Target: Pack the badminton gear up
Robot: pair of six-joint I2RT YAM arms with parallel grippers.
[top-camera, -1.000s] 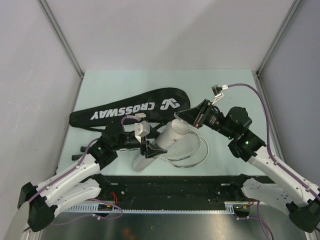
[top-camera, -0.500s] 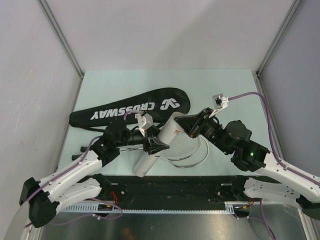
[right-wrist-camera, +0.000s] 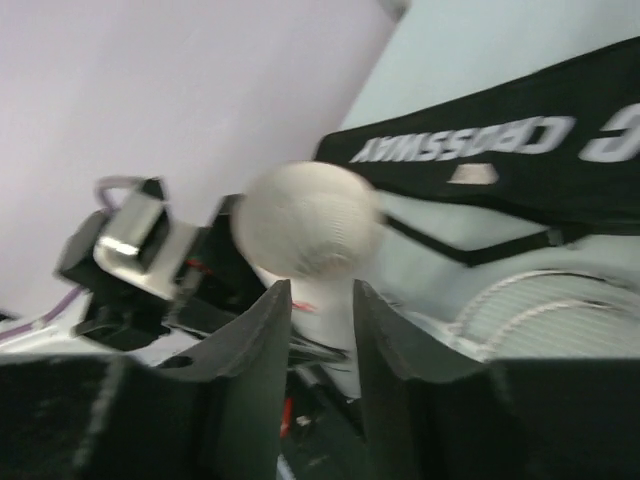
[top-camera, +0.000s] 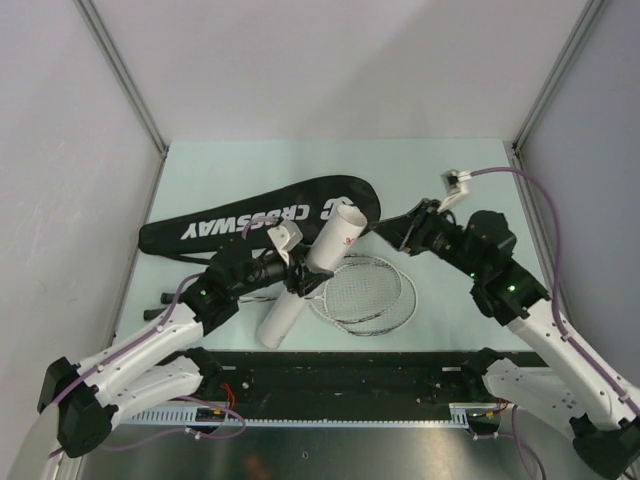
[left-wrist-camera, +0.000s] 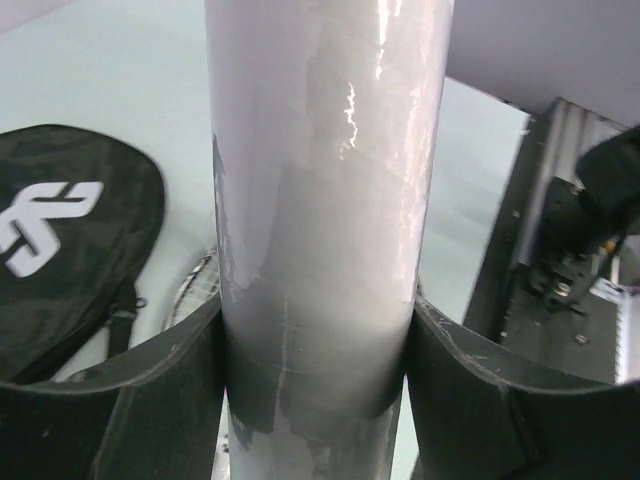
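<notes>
My left gripper (top-camera: 303, 280) is shut on the white cylindrical tube (top-camera: 310, 268) and holds it tilted, with its capped top over the bag's wide end. In the left wrist view the tube (left-wrist-camera: 320, 180) fills the space between my two fingers (left-wrist-camera: 150, 400). My right gripper (top-camera: 386, 234) hovers just right of the tube's top, slightly open and empty. In the right wrist view the tube's round end (right-wrist-camera: 305, 235) sits beyond the fingertips (right-wrist-camera: 268, 320). Two silver-white rackets (top-camera: 368, 292) lie stacked under the tube. The black CROSSWAY bag (top-camera: 240, 225) lies flat behind. No shuttlecocks are in view.
The rackets' black handles (top-camera: 165, 298) poke out at the left under my left arm. The bag's strap (right-wrist-camera: 470, 250) trails toward the racket heads. A dark strip (top-camera: 350, 370) runs along the table's near edge. Walls and frame posts (top-camera: 120, 80) close in both sides.
The left gripper has swung the tube's top back and left toward the bag, tilting it lower. The right gripper has come off the tube's top and drawn back to the right.
</notes>
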